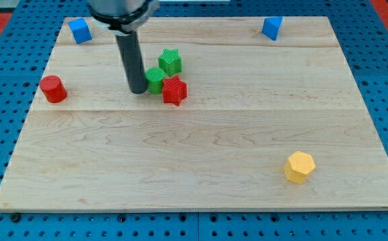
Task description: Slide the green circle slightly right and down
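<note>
From where I stand, the rod comes down from the counter's point(200, 167) top edge, left of centre, and its tip point(139, 91) sits hard against the left side of the green circle point(155, 79); whether it truly touches or is just beside it I cannot tell for certain. This tool has no jaws to open or close and holds nothing; it is only a bare stick that pushes.

The green circle lies in the upper left-centre of the counter, in a tight cluster. A green star-shaped block point(170, 61) stands just above and to its right, and a red star-shaped block point(174, 90) presses in at its lower right, apparently touching it.

That red star is the trouble, I would judge. It sits right in the path of a move right and down, so a straight shove would likely carry both blocks together or make the circle squirt off sideways. To do this well, the tip should probably shift to the circle's upper left, so the push runs diagonally through its centre. The stroke should be short and slow, since only a slight shift is asked.

A red cylinder point(53, 89) near the left edge, two blue blocks point(80, 30) point(271, 27) along the top edge and a yellow hexagonal block point(299, 167) toward the bottom right corner are all well apart.
</note>
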### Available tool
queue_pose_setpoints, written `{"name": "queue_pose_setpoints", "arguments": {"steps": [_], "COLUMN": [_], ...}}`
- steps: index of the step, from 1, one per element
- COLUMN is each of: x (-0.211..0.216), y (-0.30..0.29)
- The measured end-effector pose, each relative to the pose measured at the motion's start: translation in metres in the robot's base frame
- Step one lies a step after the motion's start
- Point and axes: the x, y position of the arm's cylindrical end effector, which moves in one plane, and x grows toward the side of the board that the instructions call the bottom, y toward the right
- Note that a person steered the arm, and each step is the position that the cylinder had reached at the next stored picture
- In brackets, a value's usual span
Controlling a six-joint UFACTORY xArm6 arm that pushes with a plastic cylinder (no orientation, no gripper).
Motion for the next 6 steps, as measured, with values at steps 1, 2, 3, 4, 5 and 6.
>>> {"name": "queue_pose_setpoints", "arguments": {"steps": [1, 2, 3, 4, 5, 6], "x": [-0.016, -0.016, -0.043, -0.046, -0.028, 0.022], "y": [0.029, -0.048, 0.009, 0.066, 0.135, 0.179]}}
